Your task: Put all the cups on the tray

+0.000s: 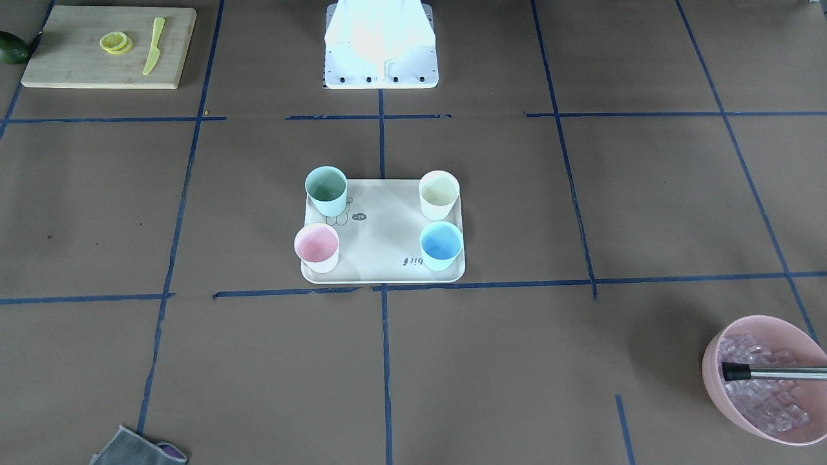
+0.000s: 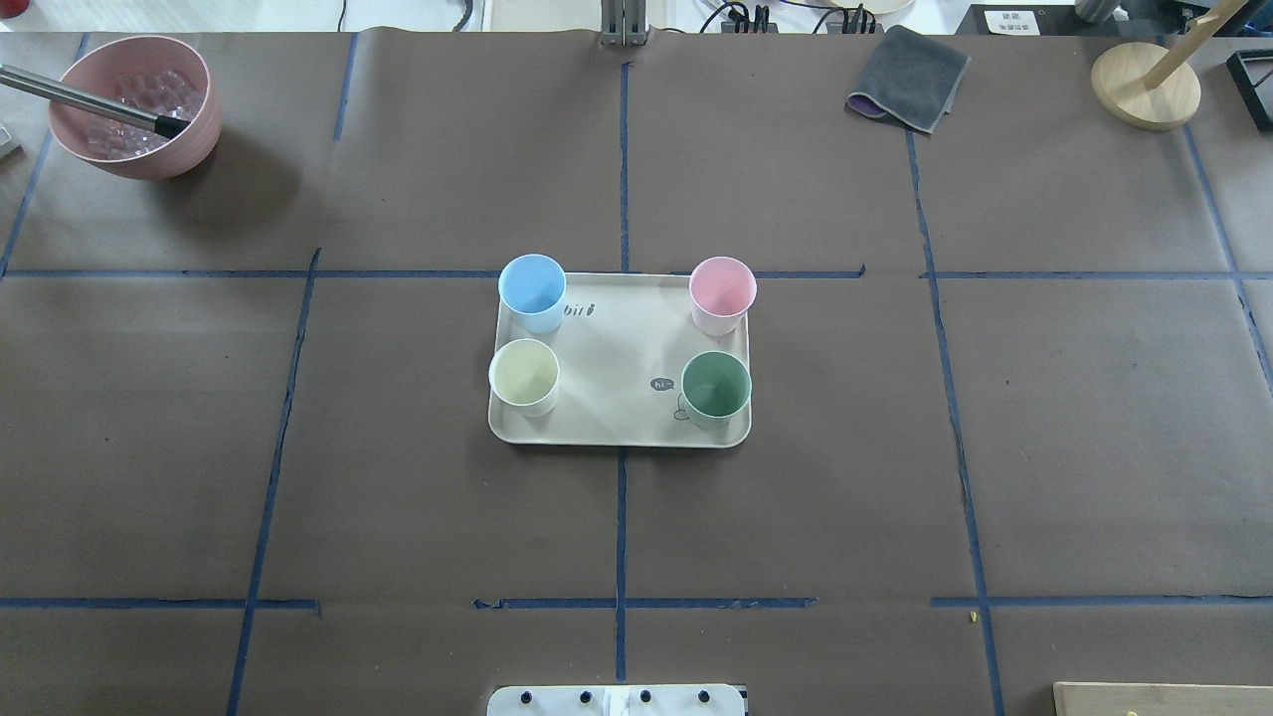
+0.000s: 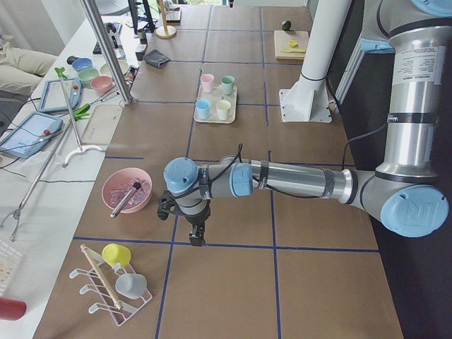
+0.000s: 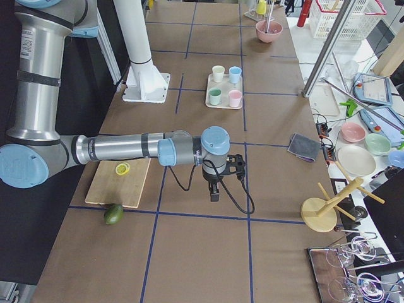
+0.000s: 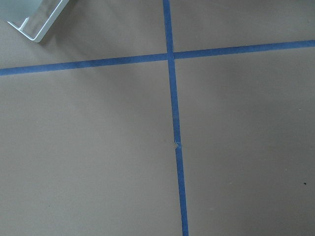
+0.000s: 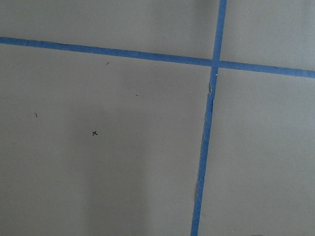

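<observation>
The cream-beige tray (image 2: 617, 368) lies at the table's centre. All four cups stand upright on it, one at each corner: light blue (image 2: 532, 288), pink (image 2: 722, 290), cream-white (image 2: 524, 373) and mint green (image 2: 715, 386). They also show in the front view: green (image 1: 326, 187), cream (image 1: 439, 192), pink (image 1: 316, 245), blue (image 1: 441, 243). My left gripper (image 3: 196, 236) hangs over bare table far from the tray, near the pink bowl. My right gripper (image 4: 214, 194) hangs over bare table beside the cutting board. I cannot tell whether either is open or shut. Both wrist views show only table and tape, save for the corner of a white frame in the left one.
A pink bowl of clear cubes (image 2: 134, 104) with a metal-handled tool stands at the far left. A grey cloth (image 2: 907, 78) and a wooden stand (image 2: 1144, 85) are at the far right. A cutting board (image 1: 110, 46) holds lemon slices and a knife, a lime (image 1: 11, 48) beside it.
</observation>
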### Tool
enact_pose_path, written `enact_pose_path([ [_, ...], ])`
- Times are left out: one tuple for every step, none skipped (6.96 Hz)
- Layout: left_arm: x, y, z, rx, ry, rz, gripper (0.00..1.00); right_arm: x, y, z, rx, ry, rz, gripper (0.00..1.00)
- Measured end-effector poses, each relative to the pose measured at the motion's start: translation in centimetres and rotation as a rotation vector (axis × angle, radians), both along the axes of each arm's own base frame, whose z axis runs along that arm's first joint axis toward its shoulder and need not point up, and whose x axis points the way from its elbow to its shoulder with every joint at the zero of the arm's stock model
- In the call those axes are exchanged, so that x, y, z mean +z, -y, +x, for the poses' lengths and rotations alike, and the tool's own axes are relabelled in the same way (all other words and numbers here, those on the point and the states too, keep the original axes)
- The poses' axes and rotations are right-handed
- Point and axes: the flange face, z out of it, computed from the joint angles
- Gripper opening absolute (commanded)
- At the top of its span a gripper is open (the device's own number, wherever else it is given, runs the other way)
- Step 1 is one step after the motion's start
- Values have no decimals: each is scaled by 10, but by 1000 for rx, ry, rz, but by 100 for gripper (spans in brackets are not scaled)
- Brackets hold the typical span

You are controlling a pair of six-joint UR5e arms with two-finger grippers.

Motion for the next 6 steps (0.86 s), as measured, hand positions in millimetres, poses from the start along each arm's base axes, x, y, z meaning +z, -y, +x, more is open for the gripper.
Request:
enact_pose_path([
  [0,-1,0,0,2,-1,100,0,0,0,0,0,0,100],
  [-1,-1,0,2,4,0,100,0,0,0,0,0,0,100],
  [-1,0,2,5,5,3,100,0,1,0,0,0,1,100],
  [-2,1,3,9,4,6,100,0,1,0,0,0,1,100],
  [-4,3,6,13,3,12,100,-1,1,0,0,0,3,100],
  [-9,5,8,19,3,23,100,-2,2,0,0,1,8,100],
])
